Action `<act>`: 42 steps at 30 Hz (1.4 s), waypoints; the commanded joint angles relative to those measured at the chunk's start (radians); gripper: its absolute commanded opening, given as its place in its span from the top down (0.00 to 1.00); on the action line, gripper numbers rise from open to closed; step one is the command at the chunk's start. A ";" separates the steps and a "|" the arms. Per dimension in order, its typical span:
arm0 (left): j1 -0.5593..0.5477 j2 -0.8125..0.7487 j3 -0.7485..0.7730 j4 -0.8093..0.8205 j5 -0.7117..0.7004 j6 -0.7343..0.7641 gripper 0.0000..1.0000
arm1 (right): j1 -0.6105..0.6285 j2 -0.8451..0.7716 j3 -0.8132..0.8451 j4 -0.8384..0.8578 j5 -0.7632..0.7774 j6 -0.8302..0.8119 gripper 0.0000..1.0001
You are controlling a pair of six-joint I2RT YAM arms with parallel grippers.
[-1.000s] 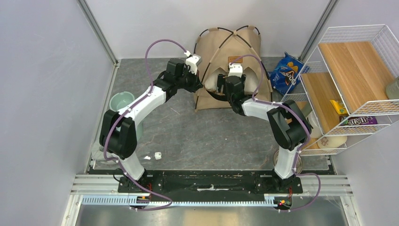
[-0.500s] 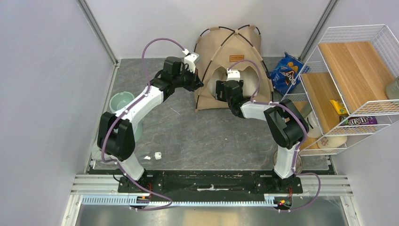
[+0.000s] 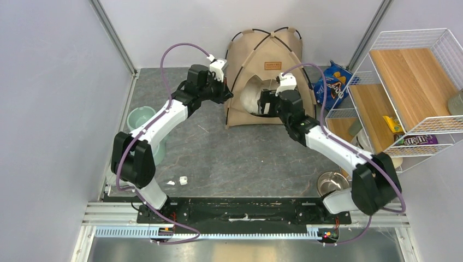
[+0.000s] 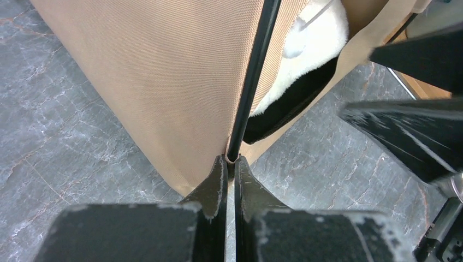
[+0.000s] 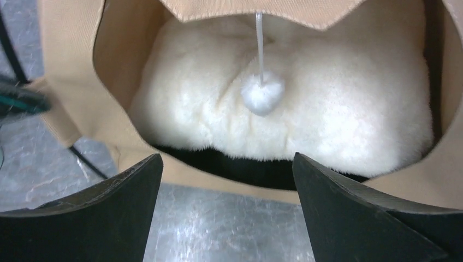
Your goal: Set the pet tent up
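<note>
Since a second ago, right gripper point(image 3: 263, 105) drawn back out of the tent point(image 3: 266, 52) door, with its arm swung wide to the right and the elbow now low, near a metal bowl point(image 3: 330, 183). Left gripper point(image 3: 228, 95) shifted only slightly, up and to the left.

Tan dome tent upright at the far middle of the grey desk point(image 3: 240, 158), against the back wall, door facing the arms, brown label above the door. Black poles crossed over the top.

Left gripper at the tent's front left corner, pinched tight partway up a thin black pole point(image 4: 254, 76), fingers all but touching, tan fabric just behind.

Right gripper just outside the door, on its right side, spread wide and holding nothing. From its wrist camera: fluffy white pillow point(image 5: 338, 109) filling the inside of the tent, black lining point(image 5: 245, 166) along the door's lower edge, white pompom point(image 5: 262, 97) hanging on a string from the top of the door in front of the pillow.

Elsewhere on the desk: green bowl point(image 3: 139, 117) at the left, blue snack bag point(image 3: 330, 82) right of the tent, wire rack point(image 3: 415, 82) with wooden shelves at the far right.
</note>
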 commanded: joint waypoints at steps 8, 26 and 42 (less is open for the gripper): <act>0.033 -0.086 0.018 0.031 -0.181 -0.080 0.98 | -0.024 -0.190 0.068 -0.387 0.033 0.043 0.07; 0.070 -0.281 -0.169 -0.112 -0.579 -0.135 0.18 | -0.052 -0.188 0.225 -0.712 -0.084 0.151 0.06; 0.423 -0.255 -0.353 -0.244 -0.632 -0.336 0.21 | -0.052 -0.133 0.174 -0.700 -0.197 0.211 0.10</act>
